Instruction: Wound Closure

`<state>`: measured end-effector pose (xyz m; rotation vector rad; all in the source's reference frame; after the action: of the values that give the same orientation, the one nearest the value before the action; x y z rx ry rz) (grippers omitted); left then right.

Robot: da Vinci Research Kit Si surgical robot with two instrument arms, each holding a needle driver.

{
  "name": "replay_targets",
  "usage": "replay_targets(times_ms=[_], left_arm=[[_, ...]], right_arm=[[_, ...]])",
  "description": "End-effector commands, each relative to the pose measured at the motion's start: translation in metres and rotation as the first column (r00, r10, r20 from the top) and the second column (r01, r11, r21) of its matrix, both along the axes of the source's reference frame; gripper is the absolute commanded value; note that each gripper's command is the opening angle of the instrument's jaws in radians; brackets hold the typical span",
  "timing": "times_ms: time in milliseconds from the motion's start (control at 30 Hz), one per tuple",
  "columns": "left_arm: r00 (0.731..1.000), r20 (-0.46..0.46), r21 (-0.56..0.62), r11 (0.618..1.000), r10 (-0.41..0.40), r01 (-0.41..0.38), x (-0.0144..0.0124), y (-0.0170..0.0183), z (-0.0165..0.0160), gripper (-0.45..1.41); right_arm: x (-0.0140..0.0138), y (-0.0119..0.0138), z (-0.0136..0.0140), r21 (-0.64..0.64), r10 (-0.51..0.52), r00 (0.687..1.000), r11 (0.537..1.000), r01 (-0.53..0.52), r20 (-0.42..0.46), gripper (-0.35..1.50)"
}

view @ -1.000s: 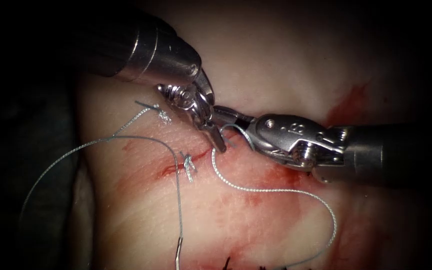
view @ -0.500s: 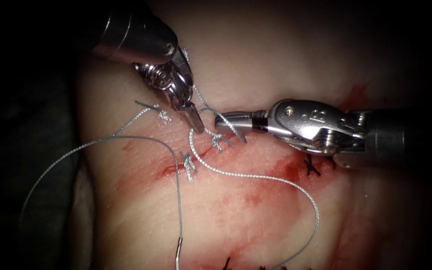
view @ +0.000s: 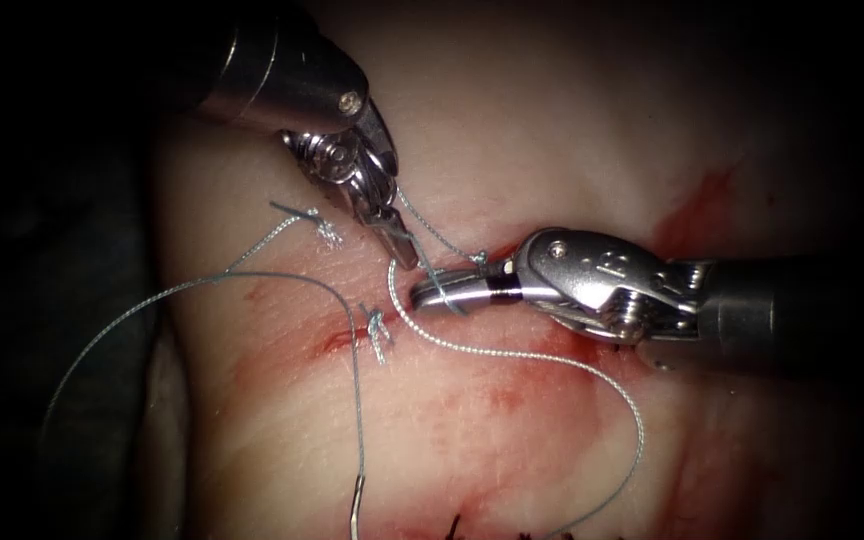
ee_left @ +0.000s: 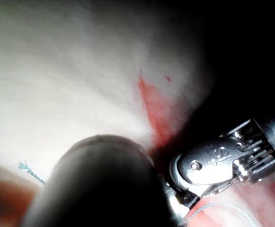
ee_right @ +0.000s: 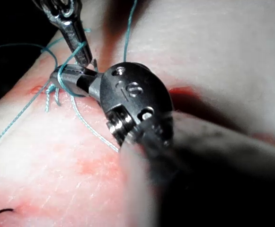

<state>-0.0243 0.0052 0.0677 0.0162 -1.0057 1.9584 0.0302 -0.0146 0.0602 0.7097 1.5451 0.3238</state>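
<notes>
thread [view: 512, 355] is the thing to watch: one turn of it lies across the right tool [view: 437, 292], whose jaws are pressed together and point toward frame left along a near-level axis, over the cut [view: 347, 338]. whether they pinch anything i cannot tell. the left tool [view: 404, 250] comes down from the upper left, its jaws closed on the thread, its tip just above and left of the right tool's tip, nearly touching. from there the thread runs in a wide loop over the tissue [view: 552, 130] to the lower right. the needle [view: 357, 508] lies free at the bottom edge, left of centre, held by neither tool, seemingly out of the tissue and well apart from both.
</notes>
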Motion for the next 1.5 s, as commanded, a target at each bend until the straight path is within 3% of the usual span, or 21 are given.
replay_targets(times_ms=[33,500,933,1067,1167,1467,1500], left_arm=[[1.000,-0.001,0.000,1.000,0.000,0.000,-0.0006,0.0001,0.0005,-0.45],[1.000,0.014,0.024,1.000,-0.001,0.001,-0.0020,-0.0009,0.0007,-0.45],[0.999,0.034,0.063,0.998,0.005,-0.007,-0.0016,-0.0021,0.0010,-0.45],[0.999,0.033,0.095,0.995,-0.030,0.027,-0.0019,-0.0027,0.0007,-0.45],[0.998,0.038,0.115,0.992,-0.051,0.046,-0.0024,-0.0029,0.0006,-0.45],[0.996,0.009,0.129,0.988,-0.084,0.082,-0.0029,-0.0031,0.0005,-0.45],[0.996,0.007,0.131,0.987,-0.091,0.090,-0.0029,-0.0031,0.0005,-0.45]], right_arm=[[0.0009,0.0000,0.0003,0.002,0.006,1.000,1.000,-0.006,-0.009,-0.35],[0.0017,0.0008,0.0021,0.189,0.128,0.986,0.976,-0.106,-0.110,-0.35],[0.0004,0.0022,0.0019,0.223,0.211,0.969,0.958,-0.179,-0.130,-0.35],[0.0003,0.0022,0.0021,0.179,0.295,0.952,0.944,-0.278,-0.075,-0.35],[0.0006,0.0016,0.0018,0.095,0.340,0.940,0.935,-0.341,0.028,-0.35],[0.0013,0.0006,0.0012,-0.041,0.340,0.928,0.940,-0.338,0.155,-0.35],[0.0014,0.0004,0.0010,-0.061,0.373,0.902,0.927,-0.369,0.216,-0.35]])
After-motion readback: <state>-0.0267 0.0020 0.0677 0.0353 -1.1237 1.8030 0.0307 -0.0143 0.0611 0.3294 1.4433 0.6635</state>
